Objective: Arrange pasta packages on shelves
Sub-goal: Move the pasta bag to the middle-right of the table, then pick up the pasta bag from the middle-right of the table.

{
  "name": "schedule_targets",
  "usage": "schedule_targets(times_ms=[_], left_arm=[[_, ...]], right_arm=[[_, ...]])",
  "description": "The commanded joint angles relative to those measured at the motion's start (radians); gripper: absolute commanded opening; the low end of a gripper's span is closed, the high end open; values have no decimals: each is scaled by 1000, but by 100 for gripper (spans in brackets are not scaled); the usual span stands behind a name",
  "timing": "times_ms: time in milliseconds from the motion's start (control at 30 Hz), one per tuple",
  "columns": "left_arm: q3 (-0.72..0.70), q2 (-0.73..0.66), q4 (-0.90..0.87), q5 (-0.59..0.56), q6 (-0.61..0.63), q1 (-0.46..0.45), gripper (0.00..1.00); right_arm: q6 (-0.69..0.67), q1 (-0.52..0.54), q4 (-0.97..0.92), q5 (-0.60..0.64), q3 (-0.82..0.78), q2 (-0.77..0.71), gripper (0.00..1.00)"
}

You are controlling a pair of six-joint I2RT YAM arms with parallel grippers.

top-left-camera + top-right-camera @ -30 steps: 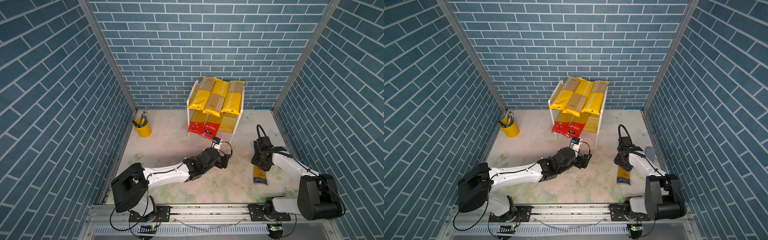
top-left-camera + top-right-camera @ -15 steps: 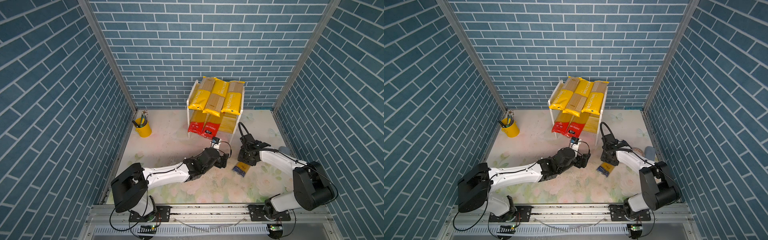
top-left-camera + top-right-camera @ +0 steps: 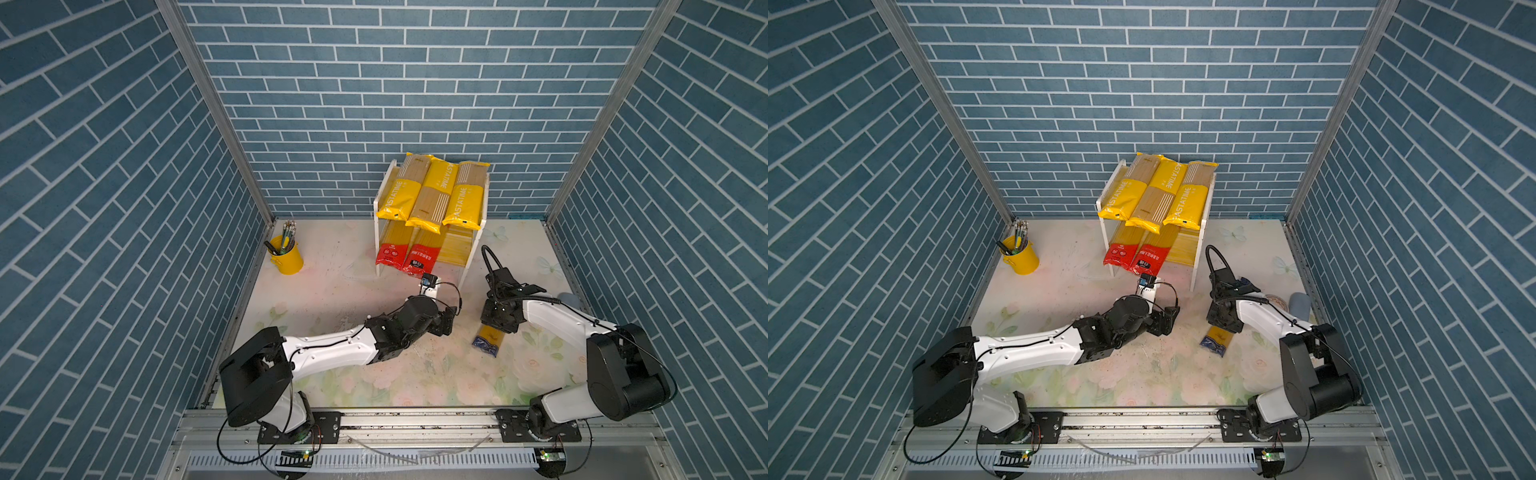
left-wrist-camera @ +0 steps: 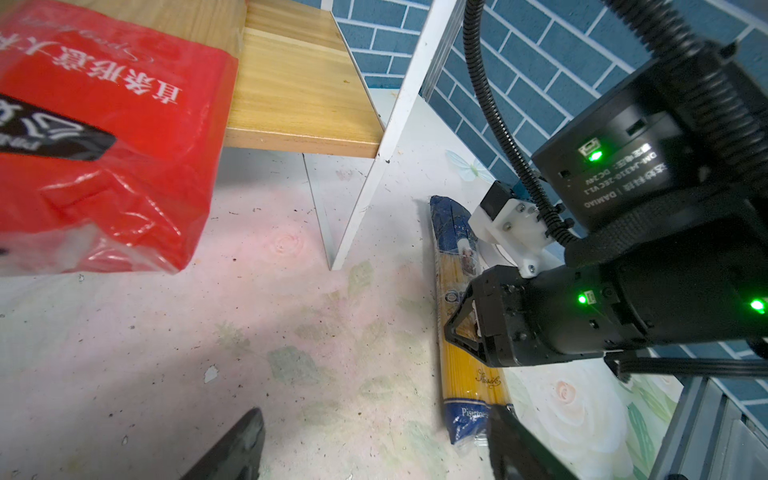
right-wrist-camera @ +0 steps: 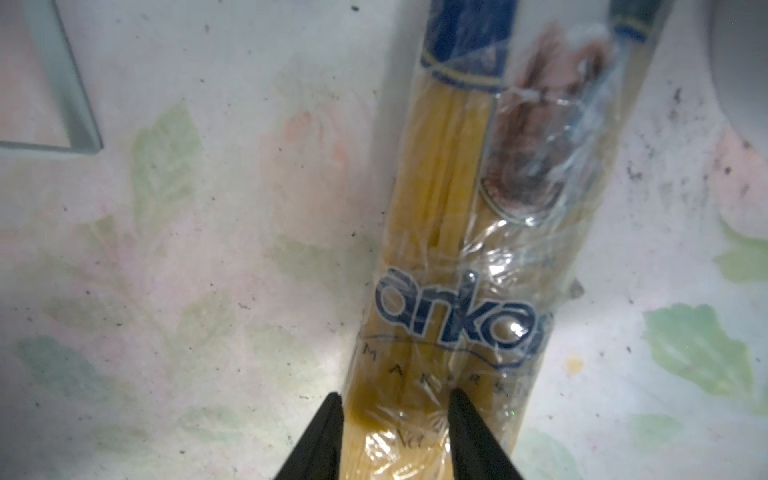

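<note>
The left gripper (image 4: 374,411) is wide open and empty. The right gripper (image 5: 395,392) sits over the blue-ended pasta bag (image 5: 457,249) on the tabletop (image 5: 166,291); I cannot tell if it squeezes.

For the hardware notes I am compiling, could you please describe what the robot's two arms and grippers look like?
The left arm and right arm have glossy white links joined by bulky black motor housings. A ribbed black cable loops over the right wrist, whose motors bear green lights and a DAMIAO label. The left gripper and right gripper have slim black tapered fingers.
</note>
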Motion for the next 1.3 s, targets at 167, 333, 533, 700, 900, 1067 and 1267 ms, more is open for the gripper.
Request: schedule_targets(times_ms=[167, 333, 533, 700, 900, 1067, 1267], left_arm=[[10, 22, -35, 0, -3, -3, 84], [17, 61, -20, 29, -12, -2, 84], [54, 139, 15, 87, -35, -8, 84], [77, 177, 17, 112, -32, -16, 84], [68, 176, 31, 111, -40, -18, 84], [41, 144, 26, 86, -37, -18, 84], [14, 133, 40, 71, -39, -18, 84]], right_arm=[[-5, 85, 58, -188, 13, 66, 46], [-50, -7, -26, -242, 16, -50, 50], [-71, -185, -111, -181, -55, -190, 53], [-8, -199, -72, -207, -123, -227, 58], [52, -199, 102, -245, -131, -154, 58], [100, -189, 210, -262, -123, -97, 58], [142, -179, 320, -252, -152, -27, 58]])
